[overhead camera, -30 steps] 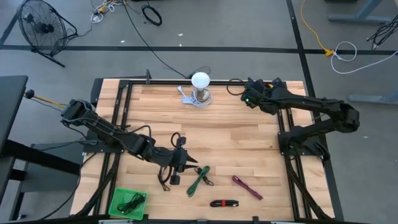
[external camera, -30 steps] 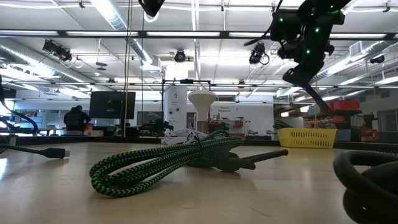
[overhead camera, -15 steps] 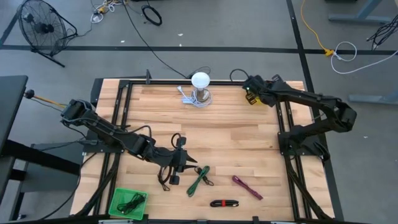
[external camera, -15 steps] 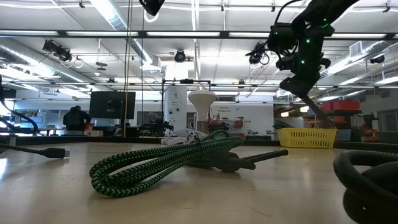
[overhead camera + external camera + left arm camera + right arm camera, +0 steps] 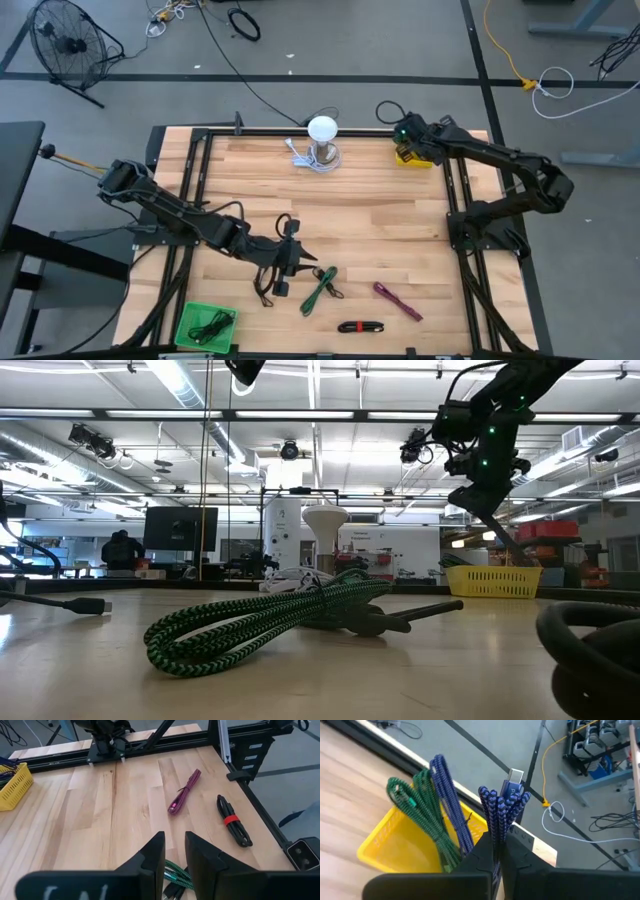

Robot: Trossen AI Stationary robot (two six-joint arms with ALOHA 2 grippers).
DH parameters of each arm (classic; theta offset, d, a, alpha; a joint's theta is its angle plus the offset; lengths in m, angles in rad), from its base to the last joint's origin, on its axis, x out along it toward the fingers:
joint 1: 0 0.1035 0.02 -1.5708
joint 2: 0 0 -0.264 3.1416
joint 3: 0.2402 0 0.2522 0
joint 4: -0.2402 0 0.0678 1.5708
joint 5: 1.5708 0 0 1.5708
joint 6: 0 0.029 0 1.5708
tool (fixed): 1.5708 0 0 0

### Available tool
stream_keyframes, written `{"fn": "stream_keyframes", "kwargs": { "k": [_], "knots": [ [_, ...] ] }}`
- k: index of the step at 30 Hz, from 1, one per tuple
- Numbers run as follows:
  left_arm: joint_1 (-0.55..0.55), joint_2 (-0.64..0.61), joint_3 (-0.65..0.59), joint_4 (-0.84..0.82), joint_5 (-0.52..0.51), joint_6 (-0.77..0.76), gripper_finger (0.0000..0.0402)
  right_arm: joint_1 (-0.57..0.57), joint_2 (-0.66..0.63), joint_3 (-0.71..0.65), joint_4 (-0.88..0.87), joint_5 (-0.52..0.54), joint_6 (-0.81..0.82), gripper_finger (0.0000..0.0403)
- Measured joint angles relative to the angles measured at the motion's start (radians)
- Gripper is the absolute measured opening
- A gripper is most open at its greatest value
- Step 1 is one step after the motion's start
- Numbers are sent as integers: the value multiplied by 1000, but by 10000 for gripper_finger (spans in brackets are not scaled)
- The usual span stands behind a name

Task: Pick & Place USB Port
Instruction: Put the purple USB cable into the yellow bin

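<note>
The right tool [image 5: 495, 851] is clamped on a blue cable bundle [image 5: 502, 805] above the yellow basket [image 5: 412, 157] at the desk's far right corner; the left tool [image 5: 174, 851], slightly open, holds nothing.

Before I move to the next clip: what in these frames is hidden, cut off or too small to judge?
- Left gripper, left wrist view: only parts of the green braided cable show below its fingers; grasp unclear.
- Yellow plastic basket, high view: the right gripper covers it, contents unreadable.
- Blue braided USB cable, right wrist view: its lower end vanishes between the fingers.
</note>
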Motion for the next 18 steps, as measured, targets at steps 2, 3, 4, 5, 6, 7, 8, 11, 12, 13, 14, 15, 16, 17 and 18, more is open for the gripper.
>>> {"fn": "stream_keyframes", "kwargs": {
  "k": [2,3,4,5,6,7,8,11,12,13,14,15,16,17,18],
  "knots": [
    [0,0,0,0,0,0,80,0,13,0,2,0,-1,6],
    [0,0,0,0,0,0,80,0,24,0,0,1,-8,6],
    [0,0,0,0,0,0,80,0,36,0,2,0,-13,6],
    [0,0,0,-3,0,0,80,0,50,0,1,-1,-16,6],
    [0,0,0,-6,0,0,80,0,65,0,1,-1,-16,6],
    [0,0,0,-6,0,0,80,0,80,0,2,-2,-18,6],
    [0,0,0,-6,0,0,80,0,94,0,5,-7,-19,6],
    [0,0,0,-8,0,0,80,-3,130,0,30,-17,-26,11],
    [0,0,0,-9,0,-1,80,-4,141,0,35,-17,-27,15],
    [0,0,0,-12,0,-1,80,-7,150,0,37,-22,-26,19],
    [0,0,0,-14,0,-1,80,-9,157,0,40,-27,-22,22],
    [0,0,0,-15,0,-1,80,-14,163,0,41,-35,-15,24],
    [0,0,0,-15,0,-1,80,-19,168,0,41,-45,-11,25],
    [0,0,0,-14,0,-1,80,-23,170,0,41,-62,-7,26],
    [0,0,0,-15,0,-1,80,-29,171,0,40,-82,-6,27]
  ]
}}
